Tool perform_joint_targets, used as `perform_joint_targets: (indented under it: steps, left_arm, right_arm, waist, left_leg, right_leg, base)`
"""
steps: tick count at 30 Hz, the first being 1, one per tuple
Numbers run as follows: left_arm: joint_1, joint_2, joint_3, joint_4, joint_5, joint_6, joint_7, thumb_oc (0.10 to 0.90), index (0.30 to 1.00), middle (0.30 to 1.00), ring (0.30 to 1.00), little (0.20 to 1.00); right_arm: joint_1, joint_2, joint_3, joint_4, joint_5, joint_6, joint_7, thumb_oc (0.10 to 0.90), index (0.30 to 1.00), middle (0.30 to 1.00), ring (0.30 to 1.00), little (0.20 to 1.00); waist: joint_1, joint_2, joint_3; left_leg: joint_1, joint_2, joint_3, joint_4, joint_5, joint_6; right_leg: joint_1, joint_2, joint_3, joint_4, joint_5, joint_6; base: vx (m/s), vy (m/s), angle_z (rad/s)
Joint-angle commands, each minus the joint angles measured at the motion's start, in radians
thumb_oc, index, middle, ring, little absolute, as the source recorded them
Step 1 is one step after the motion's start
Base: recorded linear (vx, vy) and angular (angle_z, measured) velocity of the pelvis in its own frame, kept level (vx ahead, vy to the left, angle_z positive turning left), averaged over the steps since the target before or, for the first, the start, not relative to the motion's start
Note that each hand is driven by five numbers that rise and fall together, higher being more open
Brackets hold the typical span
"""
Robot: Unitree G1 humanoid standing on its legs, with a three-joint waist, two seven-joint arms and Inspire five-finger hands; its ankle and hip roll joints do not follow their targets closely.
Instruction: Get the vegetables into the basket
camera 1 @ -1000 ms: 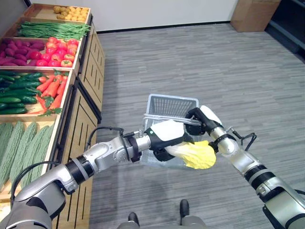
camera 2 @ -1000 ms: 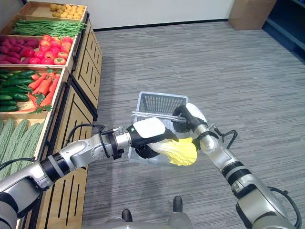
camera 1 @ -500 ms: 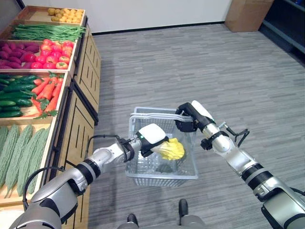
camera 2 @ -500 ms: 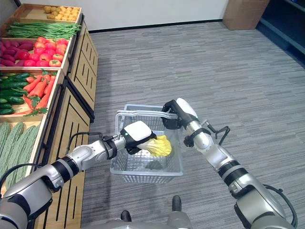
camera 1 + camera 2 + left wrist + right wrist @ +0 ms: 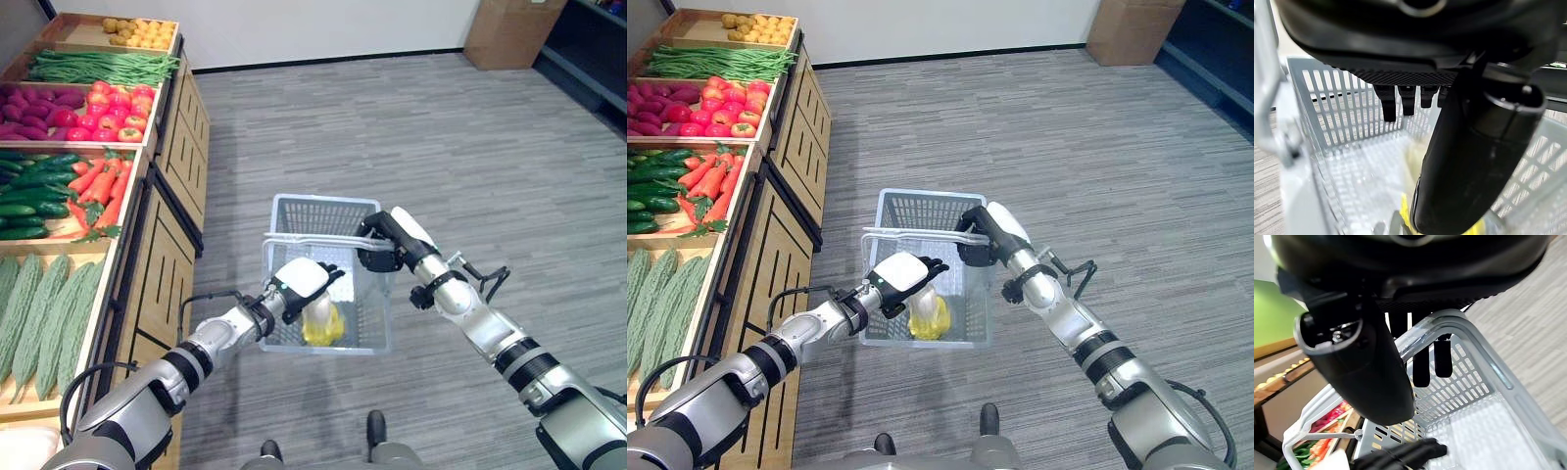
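My left hand (image 5: 306,281) hovers over the left side of the grey plastic basket (image 5: 294,213), its fingers straight and spread, holding nothing. Below it, the yellow leafy cabbage (image 5: 322,326) lies inside the basket, on the floor of it toward the near wall. My right hand (image 5: 380,247) is curled tight round the basket's handle (image 5: 312,238) and carries the whole basket clear of the carpeted floor (image 5: 470,137).

The cabbage looks light and soft, with loose crinkled leaves that would bruise or tear if pinched at the tips. I judge it best taken around the firmer, paler stem end, with fingers wrapped wide rather than squeezed hard.

To my left stands the wooden produce stand (image 5: 171,211), with carrots (image 5: 106,186), cucumbers (image 5: 29,191), tomatoes (image 5: 113,108), green beans (image 5: 98,66) and bitter gourds (image 5: 39,308) in their own trays. The carrots are stiff and would take a firm grip across the middle; the tomatoes are smooth, round and easily crushed, so they need a cupped, gentle hold.
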Motion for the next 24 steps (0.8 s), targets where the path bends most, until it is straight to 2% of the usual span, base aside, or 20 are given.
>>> perform_joint_targets:
  steps: [1,3,4,5,7,8,9,11,13,14,17,21,22,24]
  left_arm:
    - [-0.142,0.002,0.012,-0.080,-0.030,-0.045,0.055,0.900,1.000,1.000,1.000,1.000]
    - [-0.149,0.014,0.007,-0.146,-0.063,-0.072,0.037,0.900,1.000,1.000,1.000,1.000]
    - [-0.144,0.026,0.004,-0.216,-0.121,-0.109,0.009,0.900,1.000,1.000,1.000,1.000]
    - [-0.144,0.030,0.004,-0.222,-0.126,-0.109,0.003,0.900,1.000,1.000,1.000,1.000]
    - [-0.138,0.045,-0.009,-0.311,-0.226,-0.158,-0.063,0.900,1.000,1.000,1.000,1.000]
    - [-0.139,0.051,-0.008,-0.322,-0.237,-0.157,-0.075,0.900,1.000,1.000,1.000,1.000]
    - [-0.140,0.078,-0.019,-0.408,-0.366,-0.188,-0.146,0.900,1.000,1.000,1.000,1.000]
    - [-0.118,0.106,-0.009,-0.480,-0.530,-0.191,-0.232,0.900,1.000,1.000,1.000,1.000]
    - [-0.089,0.144,0.018,-0.548,-0.642,-0.188,-0.263,0.900,1.000,1.000,1.000,1.000]
    - [-0.058,0.171,0.034,-0.597,-0.745,-0.183,-0.272,0.900,1.000,1.000,1.000,1.000]
    - [-0.009,0.201,0.064,-0.645,-0.842,-0.182,-0.277,0.900,1.000,1.000,1.000,1.000]
    - [0.137,0.245,0.180,-0.696,-1.035,-0.162,-0.288,0.900,1.000,1.000,1.000,1.000]
    - [0.259,0.244,0.277,-0.695,-1.123,-0.146,-0.281,0.900,1.000,1.000,1.000,1.000]
    - [0.314,0.239,0.315,-0.698,-1.156,-0.134,-0.287,0.900,1.000,1.000,1.000,1.000]
  right_arm:
    - [-0.116,0.034,-0.102,-0.020,0.017,-0.093,-0.105,0.400,0.300,0.300,0.300,0.300]
    - [-0.111,0.037,-0.112,0.025,0.005,-0.083,-0.117,0.400,0.300,0.300,0.300,0.300]
    - [-0.102,0.038,-0.128,0.073,-0.008,-0.070,-0.129,0.400,0.300,0.300,0.300,0.300]
    - [-0.102,0.040,-0.128,0.074,-0.009,-0.071,-0.129,0.400,0.300,0.300,0.300,0.300]
    - [-0.096,0.046,-0.148,0.128,-0.006,-0.058,-0.142,0.400,0.300,0.300,0.300,0.300]
    - [-0.096,0.047,-0.150,0.131,-0.006,-0.059,-0.142,0.400,0.300,0.300,0.300,0.300]
    - [-0.094,0.053,-0.164,0.183,-0.001,-0.051,-0.150,0.400,0.300,0.300,0.300,0.300]
    - [-0.096,0.048,-0.168,0.228,-0.024,-0.040,-0.154,0.400,0.300,0.300,0.300,0.300]
    - [-0.086,0.039,-0.178,0.265,-0.038,-0.032,-0.149,0.400,0.300,0.300,0.300,0.300]
    - [-0.076,0.021,-0.183,0.286,-0.054,-0.024,-0.144,0.400,0.300,0.300,0.300,0.300]
    - [-0.058,0.012,-0.193,0.324,-0.061,-0.022,-0.140,0.400,0.300,0.300,0.300,0.300]
    - [0.011,-0.027,-0.239,0.333,-0.077,-0.018,-0.128,0.400,0.300,0.300,0.300,0.300]
    - [0.072,-0.037,-0.289,0.311,-0.072,-0.021,-0.125,0.400,0.300,0.300,0.300,0.300]
    - [0.100,-0.038,-0.306,0.297,-0.070,-0.019,-0.124,0.400,0.300,0.300,0.300,0.300]
  waist:
    - [0.019,-0.028,-0.056]
    - [0.020,-0.027,-0.057]
    - [0.022,-0.026,-0.059]
    - [0.022,-0.027,-0.059]
    - [0.024,-0.023,-0.061]
    - [0.025,-0.025,-0.061]
    - [0.027,-0.022,-0.064]
    - [0.028,-0.020,-0.065]
    - [0.030,-0.019,-0.065]
    - [0.032,-0.019,-0.063]
    - [0.036,-0.021,-0.064]
    - [0.048,-0.024,-0.061]
    - [0.053,-0.024,-0.059]
    - [0.053,-0.024,-0.061]
  left_leg:
    - [0.007,0.018,-0.004,0.001,-0.008,-0.053]
    - [0.007,0.018,-0.008,0.001,-0.008,-0.052]
    - [0.007,0.017,-0.012,0.001,-0.009,-0.051]
    - [0.006,0.017,-0.012,0.001,-0.009,-0.051]
    - [0.006,0.015,-0.016,0.001,-0.010,-0.050]
    - [0.005,0.015,-0.016,0.001,-0.010,-0.050]
    - [0.006,0.013,-0.018,0.001,-0.011,-0.049]
    - [0.007,0.012,-0.021,0.001,-0.010,-0.048]
    - [0.006,0.010,-0.024,0.001,-0.009,-0.048]
    - [0.005,0.008,-0.024,0.001,-0.008,-0.049]
    - [0.004,0.009,-0.025,0.001,-0.007,-0.049]
    - [0.001,0.007,-0.030,0.001,-0.004,-0.049]
    - [-0.001,0.007,-0.032,0.001,-0.001,-0.049]
    - [-0.002,0.007,-0.035,0.001,-0.001,-0.049]
  right_leg:
    - [0.078,-0.064,-0.059,-0.001,-0.038,0.070]
    - [0.081,-0.065,-0.062,-0.001,-0.039,0.069]
    - [0.083,-0.066,-0.063,-0.001,-0.040,0.069]
    - [0.083,-0.066,-0.063,-0.001,-0.040,0.069]
    - [0.084,-0.067,-0.064,-0.001,-0.038,0.069]
    - [0.084,-0.067,-0.065,-0.001,-0.038,0.069]
    - [0.085,-0.069,-0.066,-0.001,-0.037,0.069]
    - [0.086,-0.069,-0.067,-0.001,-0.035,0.069]
    - [0.086,-0.070,-0.068,-0.001,-0.033,0.069]
    - [0.084,-0.071,-0.068,-0.001,-0.030,0.069]
    - [0.084,-0.072,-0.069,-0.001,-0.029,0.069]
    - [0.086,-0.073,-0.073,-0.001,-0.026,0.069]
    - [0.086,-0.074,-0.076,-0.001,-0.024,0.067]
    - [0.088,-0.074,-0.078,-0.001,-0.025,0.067]
  base:
    - [0.01,-0.002,0.04]
    - [0.00,0.003,0.04]
    - [0.00,0.000,0.00]
    - [0.00,0.000,0.00]
    - [0.00,0.000,0.00]
    - [0.00,0.000,0.00]
    - [0.00,0.000,0.00]
    - [0.00,0.000,0.00]
    - [-0.01,0.014,0.05]
    - [-0.01,0.009,0.03]
    - [0.00,0.000,0.00]
    - [0.00,0.000,0.00]
    - [0.00,0.000,0.00]
    - [0.00,0.000,0.00]
